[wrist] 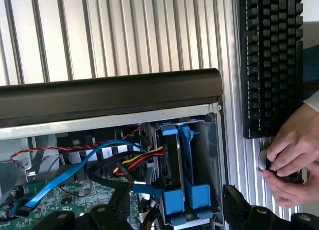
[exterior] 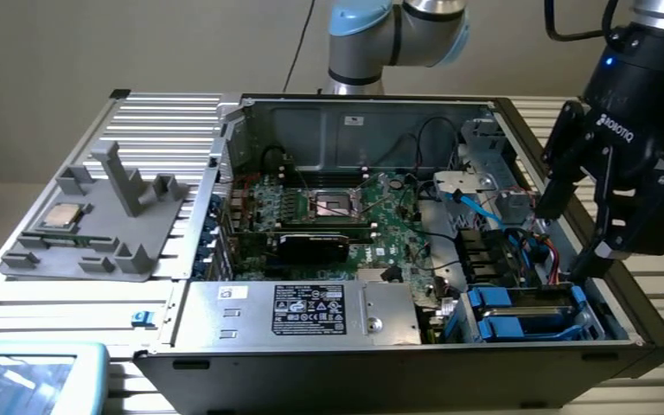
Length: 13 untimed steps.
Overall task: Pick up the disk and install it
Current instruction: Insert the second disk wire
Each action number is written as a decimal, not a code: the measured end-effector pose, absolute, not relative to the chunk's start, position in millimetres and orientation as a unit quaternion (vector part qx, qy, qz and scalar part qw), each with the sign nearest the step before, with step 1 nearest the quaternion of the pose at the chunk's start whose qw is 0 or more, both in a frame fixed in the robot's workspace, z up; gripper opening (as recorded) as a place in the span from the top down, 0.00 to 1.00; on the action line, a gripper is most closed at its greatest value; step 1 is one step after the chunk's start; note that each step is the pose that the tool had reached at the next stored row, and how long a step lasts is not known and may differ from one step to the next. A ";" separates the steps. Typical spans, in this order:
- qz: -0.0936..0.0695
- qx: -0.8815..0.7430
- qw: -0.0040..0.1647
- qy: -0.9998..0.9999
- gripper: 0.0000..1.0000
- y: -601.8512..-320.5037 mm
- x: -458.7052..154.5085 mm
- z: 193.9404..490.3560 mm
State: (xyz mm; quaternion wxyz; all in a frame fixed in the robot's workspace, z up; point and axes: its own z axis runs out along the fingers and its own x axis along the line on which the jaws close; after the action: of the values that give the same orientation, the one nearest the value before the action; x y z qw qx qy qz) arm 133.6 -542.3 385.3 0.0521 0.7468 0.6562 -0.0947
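blue carrier marks the disk (exterior: 528, 313), standing on edge in the drive bay at the case's (exterior: 655, 341) front corner, on the exterior view's right; a second blue carrier (wrist: 199, 196) sits just beside it. in the wrist view the disk (wrist: 172, 165) shows as a thin dark slab clipped in blue. tool (exterior: 580, 233) hangs right above the bay, close over the disk, its fingers (exterior: 553, 186) spread wide with nothing between them. disk lies straight below the tool, long axis running back into the case, along the side wall. in the way: a blue sata cable (wrist: 75, 168) and red, yellow and black power wires (wrist: 137, 160) bunched against the bay's inner side. motherboard (exterior: 332, 216) and psu box (exterior: 297, 311) fill the rest of the case. grey fixture (exterior: 96, 225) with a cpu chip (exterior: 60, 216) sits on the counter's (exterior: 148, 121) other side. keyboard (wrist: 271, 60) lies on the counter beyond the case; a person's hands (wrist: 291, 155) hold a small round thing next to it.
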 end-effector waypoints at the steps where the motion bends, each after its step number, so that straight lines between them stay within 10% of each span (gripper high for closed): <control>1: -0.095 0.746 0.053 0.657 0.16 -542.3 133.3 384.5; 13: -0.097 0.739 0.056 0.664 0.16 -546.1 131.8 369.7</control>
State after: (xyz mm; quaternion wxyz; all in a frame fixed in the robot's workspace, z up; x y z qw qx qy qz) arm 131.8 -546.1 369.7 0.0564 0.7389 0.6645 -0.0968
